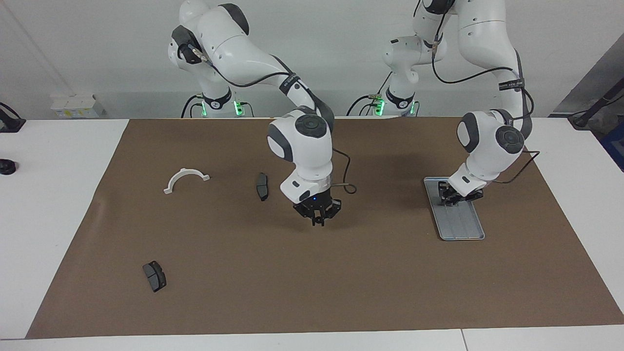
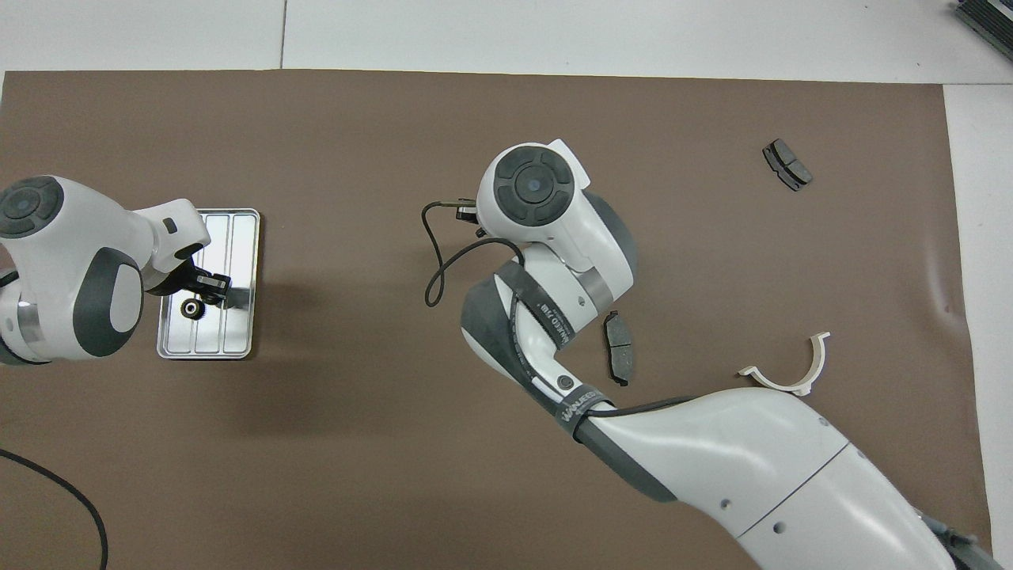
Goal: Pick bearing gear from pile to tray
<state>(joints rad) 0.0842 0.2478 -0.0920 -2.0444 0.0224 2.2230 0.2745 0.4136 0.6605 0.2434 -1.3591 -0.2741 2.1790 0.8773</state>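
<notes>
The silver tray (image 1: 463, 224) lies on the brown mat toward the left arm's end; it also shows in the overhead view (image 2: 237, 237). A small black round gear (image 2: 190, 309) lies flat in the tray. My left gripper (image 1: 456, 197) is low over the tray's end nearer the robots, most likely holding another gear, with one finger (image 2: 212, 285) just beside the gear and not touching it. My right gripper (image 1: 317, 220) hangs over the middle of the mat, fingers partly closed, most likely on something small. In the overhead view its own wrist hides it.
The white half-ring bracket (image 1: 185, 178) lies toward the right arm's end. One dark brake pad (image 1: 262, 186) lies beside the right wrist. Another brake pad (image 1: 154, 276) lies farther from the robots. No loose gears show on the mat.
</notes>
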